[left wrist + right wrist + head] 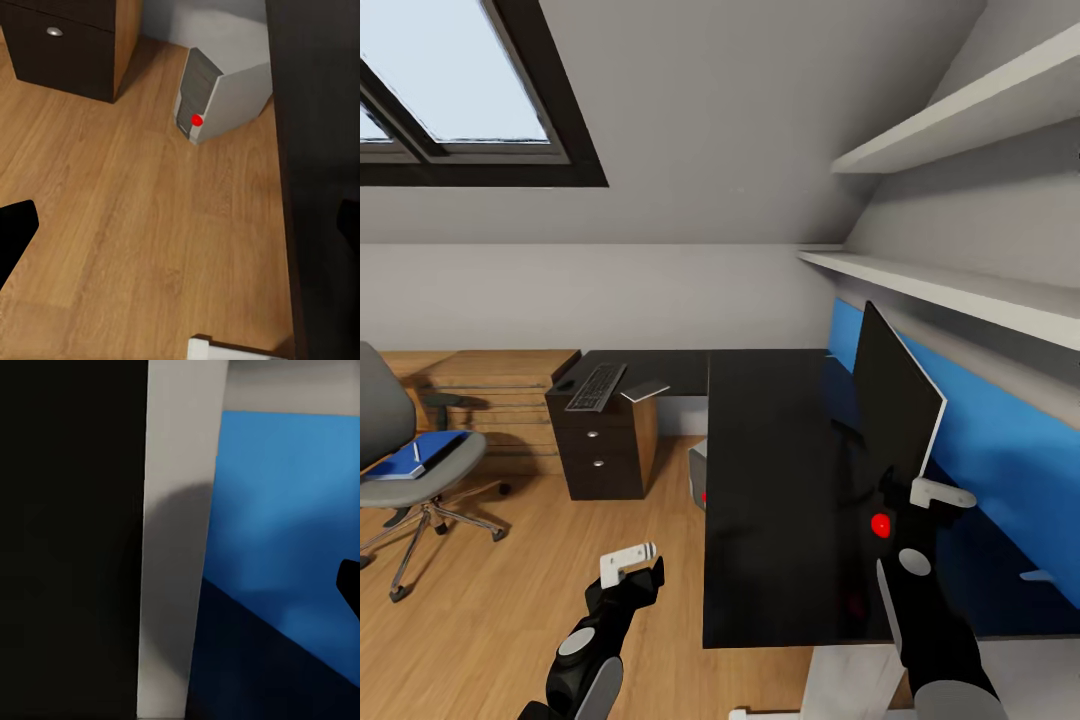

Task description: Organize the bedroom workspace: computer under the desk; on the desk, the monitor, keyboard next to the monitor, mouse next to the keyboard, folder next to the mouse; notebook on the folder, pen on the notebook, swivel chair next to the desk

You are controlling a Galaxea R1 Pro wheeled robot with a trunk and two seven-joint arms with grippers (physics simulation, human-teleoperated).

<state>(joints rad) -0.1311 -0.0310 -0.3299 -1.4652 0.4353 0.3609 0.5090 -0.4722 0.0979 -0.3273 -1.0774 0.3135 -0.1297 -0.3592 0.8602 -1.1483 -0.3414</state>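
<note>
You're looking at a glossy black counter (770,480) over a warm wood-grain floor (490,610), with a smooth silver-grey metal-look computer (217,97) beneath it and a glossy blue wall panel (1000,440) behind.

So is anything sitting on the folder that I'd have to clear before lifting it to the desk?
Yes. The folder lies on the swivel chair seat with the white pen on top of it; what looks like the dark notebook lies there too.
</note>
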